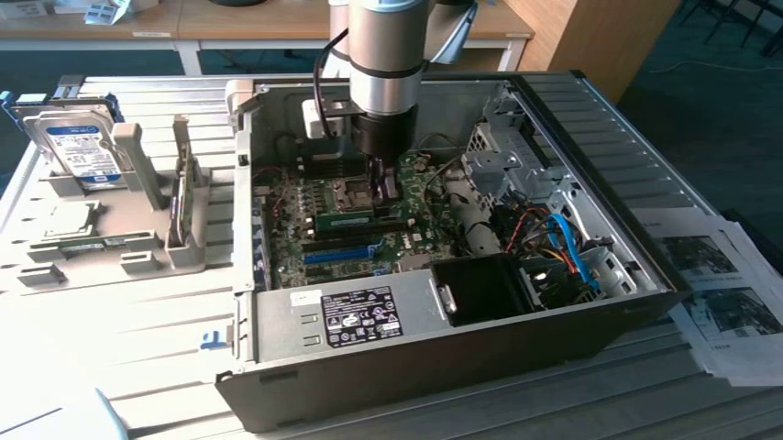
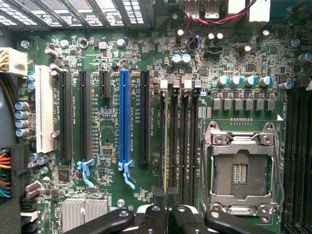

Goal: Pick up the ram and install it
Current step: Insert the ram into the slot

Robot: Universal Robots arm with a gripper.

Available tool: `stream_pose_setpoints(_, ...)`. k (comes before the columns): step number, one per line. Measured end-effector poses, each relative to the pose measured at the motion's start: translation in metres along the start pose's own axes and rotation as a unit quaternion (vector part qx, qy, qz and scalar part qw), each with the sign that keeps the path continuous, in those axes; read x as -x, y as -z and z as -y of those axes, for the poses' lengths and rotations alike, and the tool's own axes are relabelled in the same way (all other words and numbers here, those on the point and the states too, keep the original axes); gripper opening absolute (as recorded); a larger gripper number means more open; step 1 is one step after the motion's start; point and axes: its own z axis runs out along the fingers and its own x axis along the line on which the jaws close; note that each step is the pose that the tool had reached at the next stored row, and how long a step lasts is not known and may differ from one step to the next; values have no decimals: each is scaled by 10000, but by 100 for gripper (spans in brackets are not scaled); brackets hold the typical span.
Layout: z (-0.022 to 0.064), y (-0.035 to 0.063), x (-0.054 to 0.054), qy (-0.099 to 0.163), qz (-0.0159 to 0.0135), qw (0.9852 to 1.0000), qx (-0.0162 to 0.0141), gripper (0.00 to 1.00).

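Note:
My gripper (image 1: 389, 191) reaches down into the open computer case (image 1: 367, 321), just above the motherboard (image 2: 97, 146). The ram (image 1: 347, 220) is a thin green stick standing on edge along the memory slots, between the blue slot (image 1: 336, 255) and the empty processor socket (image 1: 355, 192). In the wrist view the ram (image 2: 166, 146) shows edge-on over the memory slot closest to the black expansion slots, and it runs into the narrow gap between my black fingers (image 2: 151, 217). The gripper (image 2: 168, 214) is shut on the ram. Whether the stick is fully seated I cannot tell.
Other memory slots (image 2: 187, 141) lie beside the ram, then the open socket (image 2: 241, 170). Coloured cables (image 1: 563, 247) and a black drive bay (image 1: 490, 289) crowd the case's right side. Outside, a grey tray (image 1: 73, 266) holds a hard drive (image 1: 80, 147). Papers (image 1: 722, 293) lie at the exterior view's right.

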Motion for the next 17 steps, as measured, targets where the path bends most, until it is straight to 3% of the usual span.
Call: stream_pose_setpoints(17, -2, -17, 1, -1, 0, 10000, 0, 12)
